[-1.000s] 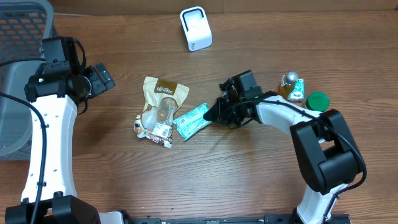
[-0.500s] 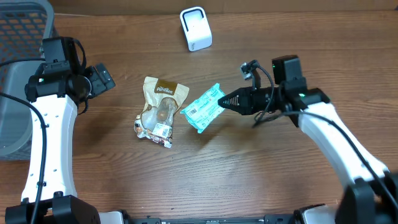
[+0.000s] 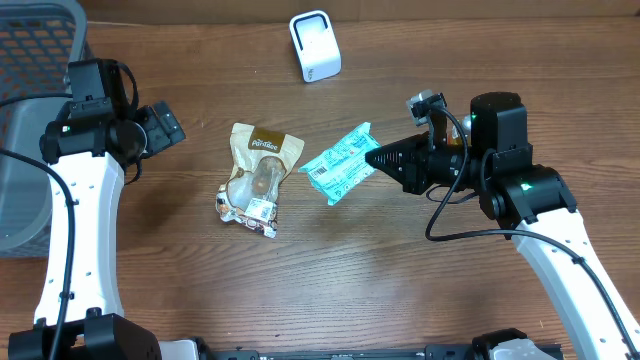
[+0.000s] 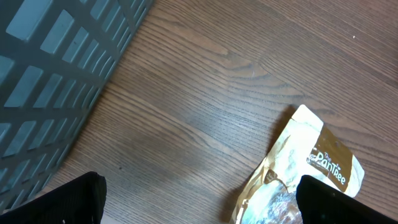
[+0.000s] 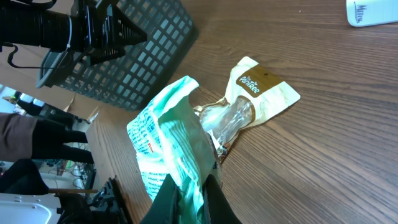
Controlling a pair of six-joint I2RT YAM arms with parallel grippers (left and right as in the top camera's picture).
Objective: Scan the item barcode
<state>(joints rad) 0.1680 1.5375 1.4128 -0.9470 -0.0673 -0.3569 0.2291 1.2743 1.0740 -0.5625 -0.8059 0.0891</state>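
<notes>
A green snack packet (image 3: 340,165) hangs tilted above the table, with my right gripper (image 3: 372,160) shut on its right end. A white barcode label (image 3: 322,172) shows near the packet's left end. In the right wrist view the packet (image 5: 171,140) is pinched between the two dark fingers of the right gripper (image 5: 188,177). The white scanner (image 3: 315,45) stands at the table's far edge, apart from the packet. My left gripper (image 3: 165,125) is open at the left, holding nothing; in its own view the left gripper (image 4: 202,202) spans bare wood.
A beige snack pouch (image 3: 255,175) lies on the table left of the packet, also seen as the pouch (image 4: 311,168) in the left wrist view. A dark plastic basket (image 3: 30,60) fills the far left corner.
My right gripper has lifted the green packet off the table and carried it up and to the right. The left arm has not moved.
</notes>
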